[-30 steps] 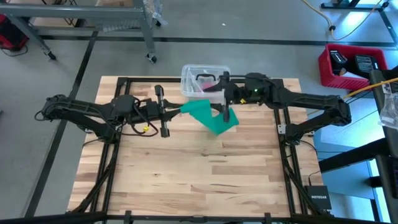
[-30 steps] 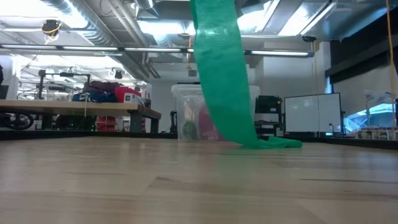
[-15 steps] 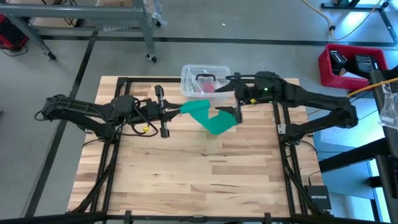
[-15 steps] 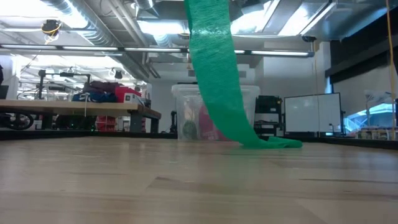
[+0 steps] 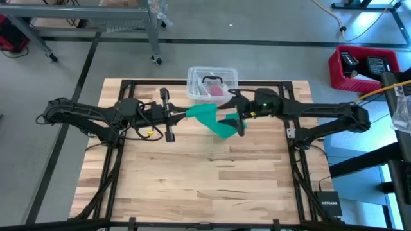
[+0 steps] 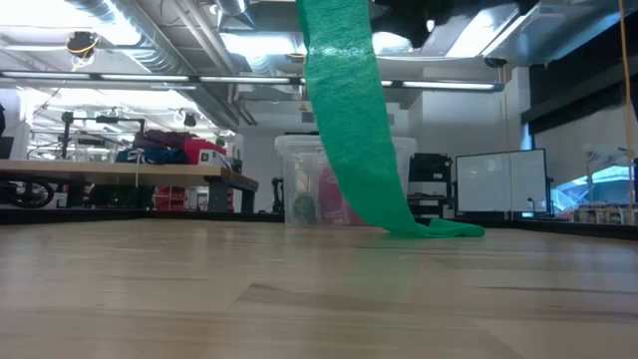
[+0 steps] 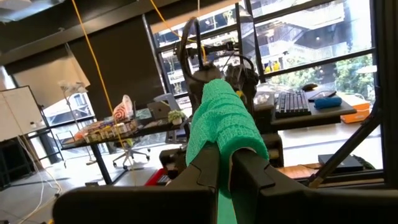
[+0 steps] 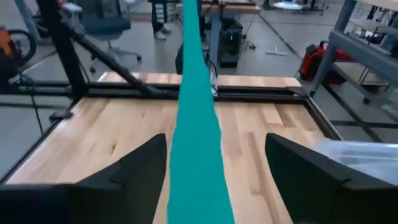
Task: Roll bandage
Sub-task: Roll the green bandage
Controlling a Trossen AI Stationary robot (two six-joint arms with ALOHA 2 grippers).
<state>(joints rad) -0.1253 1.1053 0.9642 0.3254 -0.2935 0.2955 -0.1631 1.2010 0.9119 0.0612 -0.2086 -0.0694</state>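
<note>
Since a second ago the right gripper (image 5: 240, 122) has swung off the tub's side and down over the strip, and its arm now lies lower and straighter across the table's right half; the left arm has not shifted. In the right wrist view its two fingers (image 8: 134, 173) stand wide apart, one on each side of the bandage (image 8: 195, 124), which runs between them without being pinched.

The left gripper (image 5: 182, 115) sits left of the table's centre, pointing toward the other arm. Its fingers (image 7: 208, 168) are pressed together on one end of the bandage (image 7: 225, 124), and a bunched fold of teal fabric humps up over the fingertips.

From that clamped end the bandage (image 5: 212, 119) slopes away toward the right gripper, its far end trailing on the wood just below the tub (image 5: 212, 80). In the low view it hangs as a broad teal band (image 6: 349, 120) from the top of the picture and bends onto the table (image 6: 299, 299), ending in a small flat heap to the right.

The clear tub stands at the table's far edge, behind the bandage, with a pink-red item (image 5: 217, 90) inside it. A red crate (image 5: 363, 67) sits on the floor well off to the right of the table (image 5: 192, 186).
</note>
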